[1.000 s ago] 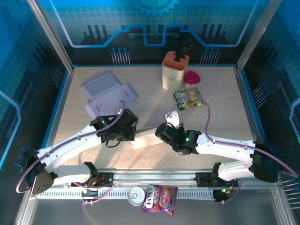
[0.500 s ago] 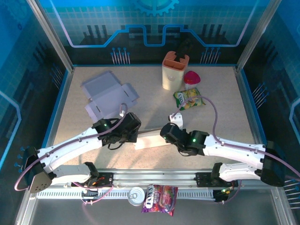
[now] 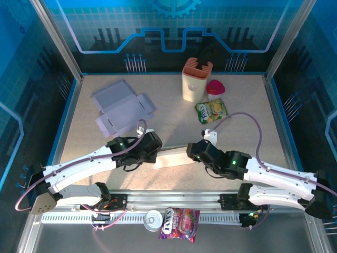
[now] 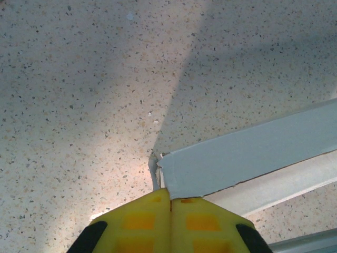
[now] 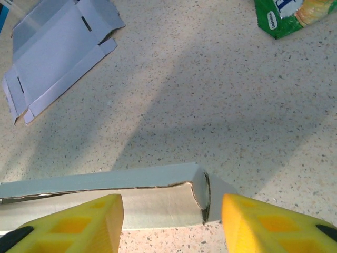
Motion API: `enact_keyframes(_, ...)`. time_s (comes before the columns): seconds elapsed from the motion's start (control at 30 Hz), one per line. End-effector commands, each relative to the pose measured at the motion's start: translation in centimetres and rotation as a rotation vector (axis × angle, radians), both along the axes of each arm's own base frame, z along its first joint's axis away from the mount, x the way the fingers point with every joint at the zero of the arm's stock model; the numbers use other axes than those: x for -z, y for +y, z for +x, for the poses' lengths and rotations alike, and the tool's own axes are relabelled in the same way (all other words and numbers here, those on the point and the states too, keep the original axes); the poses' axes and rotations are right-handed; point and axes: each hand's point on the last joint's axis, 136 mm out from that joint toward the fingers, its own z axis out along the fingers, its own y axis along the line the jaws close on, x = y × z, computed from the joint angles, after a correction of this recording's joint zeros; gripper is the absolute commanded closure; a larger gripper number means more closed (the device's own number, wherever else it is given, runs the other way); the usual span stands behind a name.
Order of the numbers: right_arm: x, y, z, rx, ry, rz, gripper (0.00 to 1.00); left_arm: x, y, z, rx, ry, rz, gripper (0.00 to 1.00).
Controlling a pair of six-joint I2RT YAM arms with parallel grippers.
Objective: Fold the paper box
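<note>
Paper box [image 3: 171, 157], a long white sleeve, has just been released at its right end. The right gripper [image 5: 171, 211] has spread its jaws and that end now sits loose between them, so I judge this side's fold done. The left gripper [image 4: 169, 203] stays pinched shut on a thin flap at the box's other end, right at its fingertips.

The speckled beige tabletop [image 3: 253, 121] lies open at right. A flat grey cardboard blank [image 3: 122, 108] blocks far left. A cream-and-orange holder [image 3: 196, 80], red cap [image 3: 215, 87] and green snack packet [image 3: 211, 110] crowd far centre. A long white paper box [image 3: 174, 156] bars near centre.
</note>
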Motion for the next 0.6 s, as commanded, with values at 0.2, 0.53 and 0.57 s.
enact_keyframes(0.2, 1.3, -1.2, -1.1, 0.217, 0.098, 0.367, 0.42, 1.7, 0.8, -1.1, -0.012, 0.045, 0.079, 1.00)
enact_keyframes(0.53, 0.7, 1.4, -1.2, 0.352, 0.222, 0.707, 0.30, 1.6, 0.4, -1.1, -0.005, 0.034, 0.079, 1.00)
enact_keyframes(0.57, 0.4, 1.7, -1.1, 0.350, 0.218, 0.726, 0.30, 1.6, 0.4, -1.2, -0.004, 0.034, 0.079, 1.00)
